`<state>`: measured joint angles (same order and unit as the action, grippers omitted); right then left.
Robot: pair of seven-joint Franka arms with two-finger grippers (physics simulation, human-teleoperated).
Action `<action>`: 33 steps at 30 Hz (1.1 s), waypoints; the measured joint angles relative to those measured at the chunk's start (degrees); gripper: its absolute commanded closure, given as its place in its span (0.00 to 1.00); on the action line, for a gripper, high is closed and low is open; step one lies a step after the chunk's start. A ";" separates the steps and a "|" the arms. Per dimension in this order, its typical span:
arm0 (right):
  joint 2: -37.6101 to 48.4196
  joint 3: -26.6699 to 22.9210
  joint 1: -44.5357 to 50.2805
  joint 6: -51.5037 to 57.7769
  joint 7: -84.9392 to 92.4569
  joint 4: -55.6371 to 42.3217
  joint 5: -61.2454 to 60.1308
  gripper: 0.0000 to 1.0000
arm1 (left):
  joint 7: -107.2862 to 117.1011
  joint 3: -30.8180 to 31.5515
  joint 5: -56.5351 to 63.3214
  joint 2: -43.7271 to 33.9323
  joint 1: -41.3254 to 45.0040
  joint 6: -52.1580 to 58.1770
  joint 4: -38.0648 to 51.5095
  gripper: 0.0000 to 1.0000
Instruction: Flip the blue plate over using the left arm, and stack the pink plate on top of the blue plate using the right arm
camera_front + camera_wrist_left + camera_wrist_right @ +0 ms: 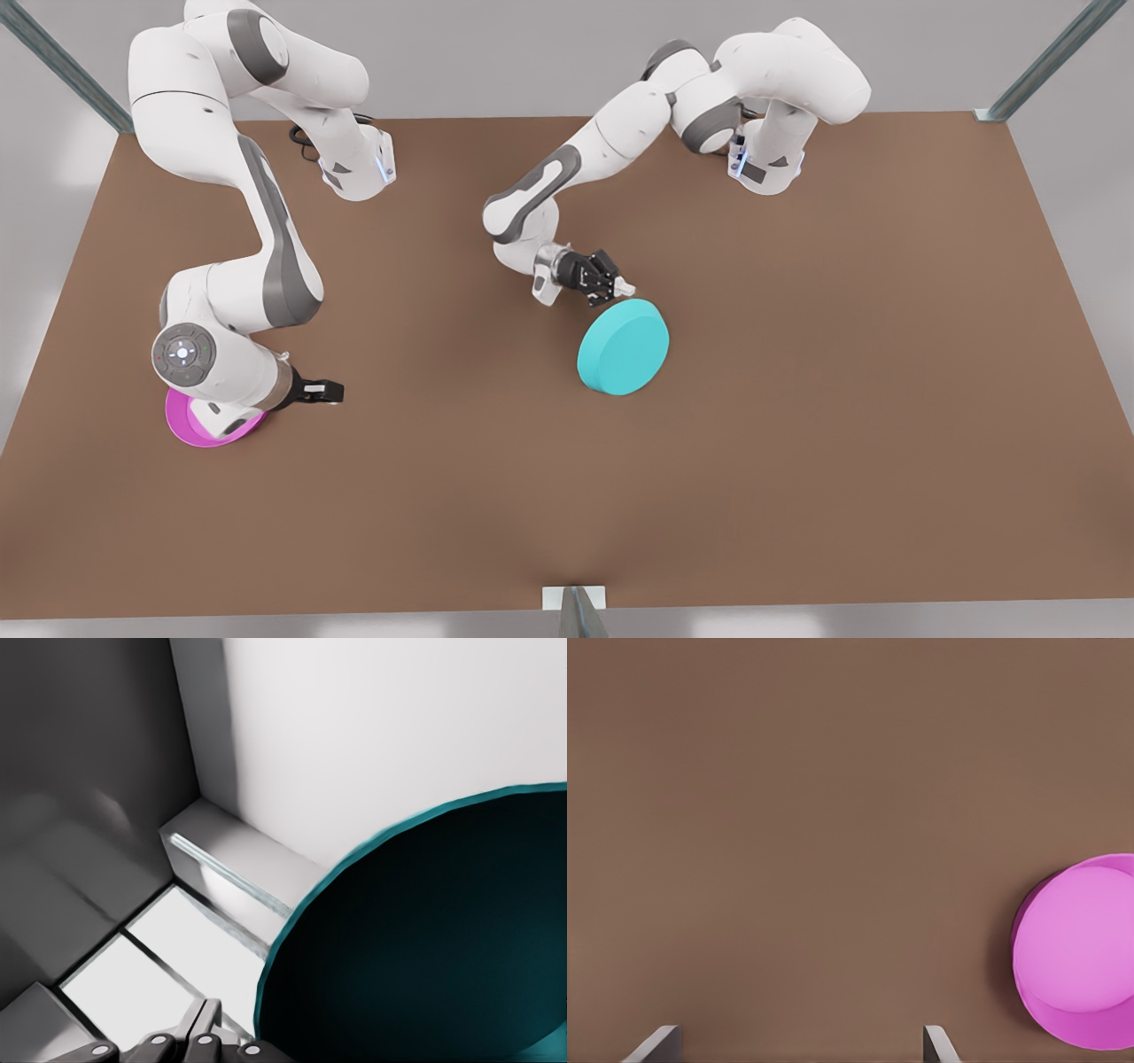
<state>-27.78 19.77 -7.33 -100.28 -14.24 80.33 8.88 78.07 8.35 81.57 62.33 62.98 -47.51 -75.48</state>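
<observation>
The blue plate (623,347) is tipped up on its edge in the middle of the table, its flat underside toward the front view. My left gripper (617,289) is shut on its upper rim. In the left wrist view the dark hollow of the blue plate (425,939) looms close. The pink plate (189,426) lies flat at the front view's left, half hidden under the right arm's wrist. My right gripper (331,391) hovers just beside it toward the front view's right, open and holding nothing. The right wrist view shows the pink plate (1081,952) off to one side of the spread fingertips (657,1043).
The brown table (797,443) has wide bare room at the front view's right and front. Both arm bases stand at the back edge. Metal frame posts (1045,62) rise at the back corners, and a small bracket (574,599) sits at the front edge.
</observation>
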 measured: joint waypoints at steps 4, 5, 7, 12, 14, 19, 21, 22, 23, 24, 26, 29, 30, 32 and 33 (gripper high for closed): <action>-0.05 0.00 -0.14 0.00 0.09 0.00 0.00 0.00 | -10.02 -0.08 -7.25 -4.35 0.97 0.01 5.26 0.77; 0.00 0.00 -0.05 0.00 0.09 -0.05 0.00 0.00 | -15.48 -0.41 -10.80 -6.23 -0.57 -0.04 8.39 0.77; -0.09 0.00 0.06 0.00 0.19 0.00 0.08 0.00 | -35.76 -0.30 -19.80 -11.45 -11.73 -0.05 18.41 0.71; -1.61 0.24 1.78 0.65 2.41 0.66 6.17 0.00 | -83.73 -0.23 -52.50 -16.15 -66.50 -12.99 28.72 0.00; -1.57 0.45 2.99 4.52 10.90 -0.78 5.55 0.00 | -84.99 -0.50 -62.23 -28.47 -69.96 -13.53 23.92 0.00; -1.60 -0.01 -9.81 2.66 20.29 -0.62 6.00 0.00 | -85.16 -11.48 -73.05 -55.27 -61.27 -35.05 -10.00 0.00; -1.51 -0.01 -11.31 3.16 19.64 -1.18 6.15 0.00 | -85.21 -7.88 -74.85 -51.96 -62.44 -36.76 -9.60 0.00; -1.60 -0.02 -14.60 3.24 19.60 -0.61 5.52 0.00 | -85.11 -7.47 -75.29 -52.12 -62.20 -36.78 -9.60 0.00; -1.60 -0.01 -17.26 3.25 20.33 -0.61 5.53 0.00 | -85.19 -7.47 -75.62 -52.55 -62.68 -36.78 -9.60 0.00; -1.60 -0.08 -18.73 5.66 20.03 -0.53 5.69 0.00 | -85.19 -7.47 -75.87 -53.04 -62.78 -36.70 -9.60 0.00; -1.50 0.05 -19.90 7.93 21.26 -0.53 5.55 0.00 | -85.11 -7.47 -76.24 -53.09 -62.55 -36.54 -9.60 0.00; -1.24 0.21 -25.35 7.53 23.25 1.30 2.44 0.00 | -85.19 -7.47 -76.52 -53.01 -62.67 -36.43 -9.60 0.00; -1.53 0.18 -27.92 4.86 25.04 2.39 2.55 0.00 | -85.19 -7.47 -76.58 -53.05 -62.71 -36.43 -9.60 0.00; -2.10 0.08 -31.45 -0.04 26.98 4.93 3.75 0.00 | -85.11 -7.47 -76.64 -53.09 -62.68 -36.43 -9.60 0.00; -2.59 0.08 -31.70 -3.32 27.03 6.08 4.38 0.00 | -85.10 -7.47 -76.64 -53.07 -62.59 -36.43 -9.60 0.00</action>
<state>-30.37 19.86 -39.03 -103.60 12.79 86.41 13.26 -7.03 0.88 4.93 9.26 0.39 -83.94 -85.08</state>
